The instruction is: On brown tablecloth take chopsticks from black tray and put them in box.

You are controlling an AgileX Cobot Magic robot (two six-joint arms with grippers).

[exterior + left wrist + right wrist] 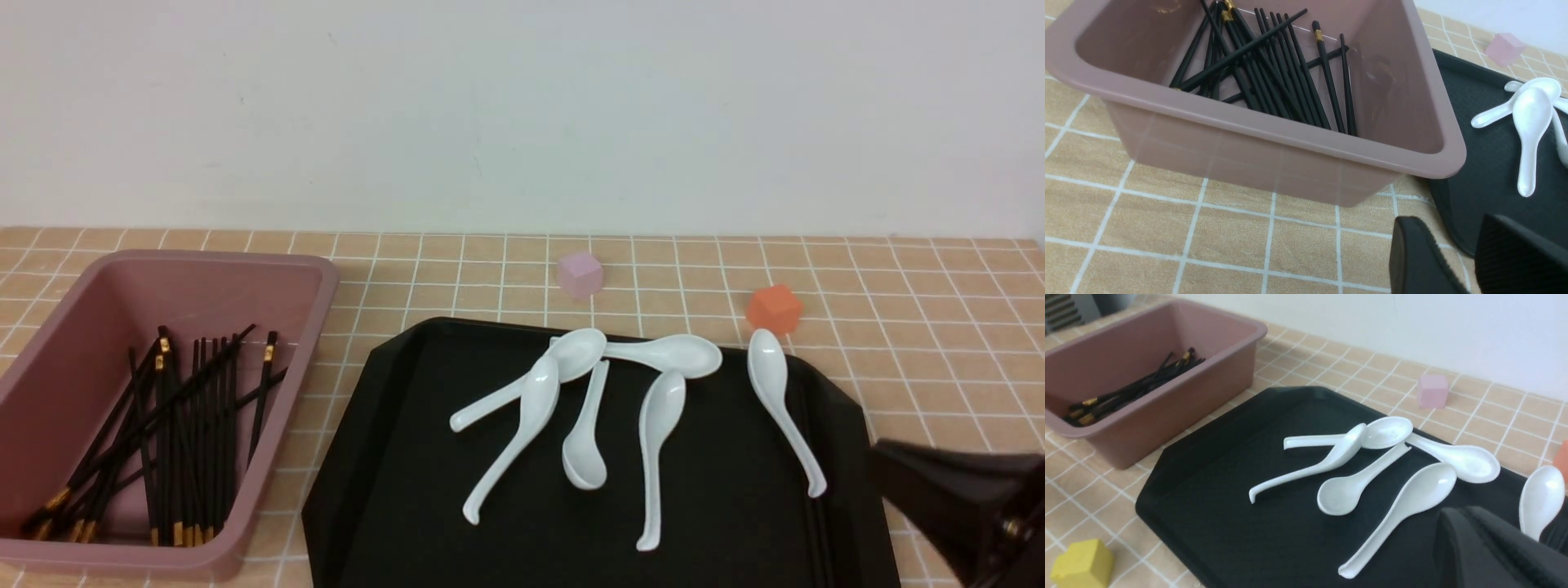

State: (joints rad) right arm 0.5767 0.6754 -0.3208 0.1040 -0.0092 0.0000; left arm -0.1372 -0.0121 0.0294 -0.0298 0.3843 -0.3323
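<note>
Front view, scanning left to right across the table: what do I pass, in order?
box holding the chopsticks → black tray with white spoons → pink cube → orange cube → right arm's gripper at the frame's right edge.

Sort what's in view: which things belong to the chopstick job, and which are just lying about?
Job:
chopsticks, a bundle lying in the box
box
tray
tablecloth

Lying about:
six spoons on the tray
pink cube
orange cube
yellow cube
</note>
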